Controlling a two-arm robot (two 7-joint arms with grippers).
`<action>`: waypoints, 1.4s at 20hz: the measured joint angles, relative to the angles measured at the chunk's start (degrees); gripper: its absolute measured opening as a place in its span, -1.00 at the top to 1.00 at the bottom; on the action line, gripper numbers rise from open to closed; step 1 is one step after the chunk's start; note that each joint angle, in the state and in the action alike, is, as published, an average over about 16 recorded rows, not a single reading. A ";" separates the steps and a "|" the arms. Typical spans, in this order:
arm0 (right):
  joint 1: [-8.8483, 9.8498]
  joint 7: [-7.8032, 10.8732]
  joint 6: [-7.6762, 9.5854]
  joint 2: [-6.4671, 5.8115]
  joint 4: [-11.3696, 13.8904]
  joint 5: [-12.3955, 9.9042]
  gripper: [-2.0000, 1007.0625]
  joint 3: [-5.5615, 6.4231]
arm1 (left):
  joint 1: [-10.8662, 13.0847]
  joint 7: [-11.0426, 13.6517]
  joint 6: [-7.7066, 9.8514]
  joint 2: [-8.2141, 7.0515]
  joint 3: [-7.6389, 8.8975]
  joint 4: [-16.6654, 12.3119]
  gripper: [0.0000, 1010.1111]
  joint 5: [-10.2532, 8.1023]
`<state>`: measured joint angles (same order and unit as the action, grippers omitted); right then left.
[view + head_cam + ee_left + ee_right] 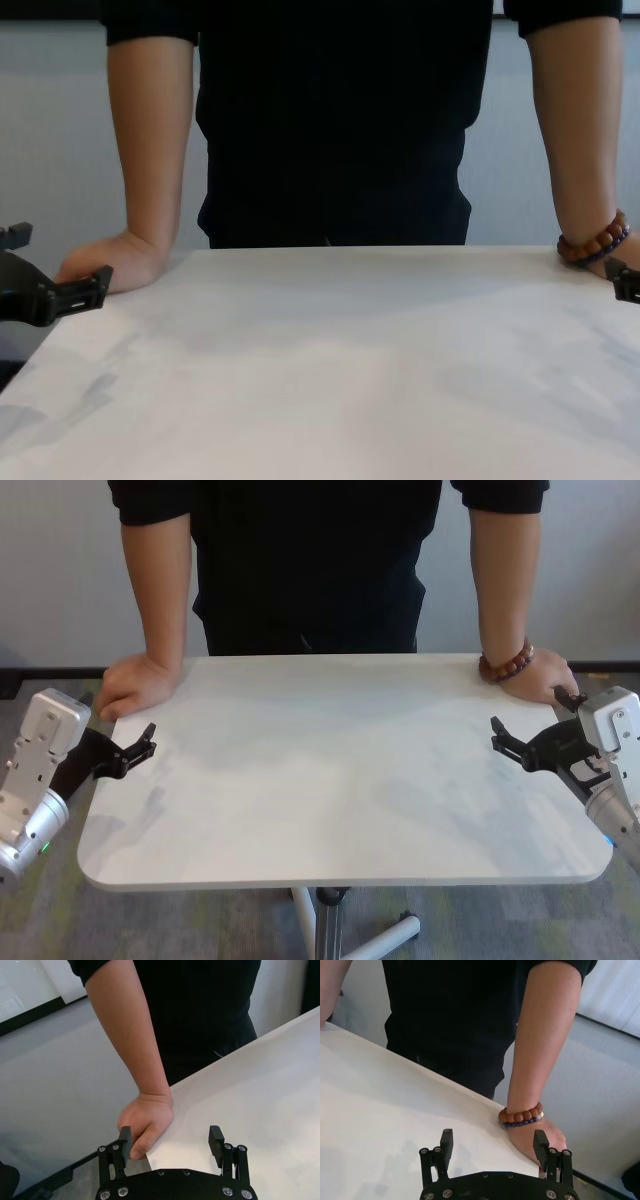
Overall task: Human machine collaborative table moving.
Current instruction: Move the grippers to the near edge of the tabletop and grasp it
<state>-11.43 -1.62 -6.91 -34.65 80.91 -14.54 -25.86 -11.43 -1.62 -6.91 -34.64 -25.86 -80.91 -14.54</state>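
Both grippers open: left gripper (135,752) straddles table (340,780) left edge, right gripper (512,742) at right edge; human (300,560) hands grip far corners.

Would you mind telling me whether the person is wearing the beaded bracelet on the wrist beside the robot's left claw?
No, the beaded bracelet sits on the wrist near the right claw, while the wrist by the left claw is bare.

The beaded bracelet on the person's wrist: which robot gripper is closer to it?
Right. The right gripper sits open at the table edge just below the bracelet; the left gripper is open at the opposite side edge.
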 joint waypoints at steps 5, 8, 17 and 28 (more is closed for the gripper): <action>0.00 0.00 0.00 0.00 0.00 0.00 -1.00 0.00 | 0.00 0.00 0.00 0.00 0.00 0.00 -0.98 0.00; 0.00 0.00 0.00 0.00 0.00 0.00 -1.00 0.00 | 0.00 0.00 0.00 0.00 0.00 0.00 -0.98 0.00; 0.00 0.00 0.00 0.00 0.00 0.00 -1.00 0.00 | 0.00 0.00 0.00 0.00 0.00 0.00 -0.98 0.00; 0.00 0.00 0.00 0.00 0.00 0.00 -1.00 0.00 | 0.00 0.00 0.00 0.00 0.00 0.00 -0.98 0.00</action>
<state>-11.43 -1.62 -6.91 -34.65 80.91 -14.55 -25.86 -11.43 -1.62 -6.91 -34.64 -25.86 -80.91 -14.54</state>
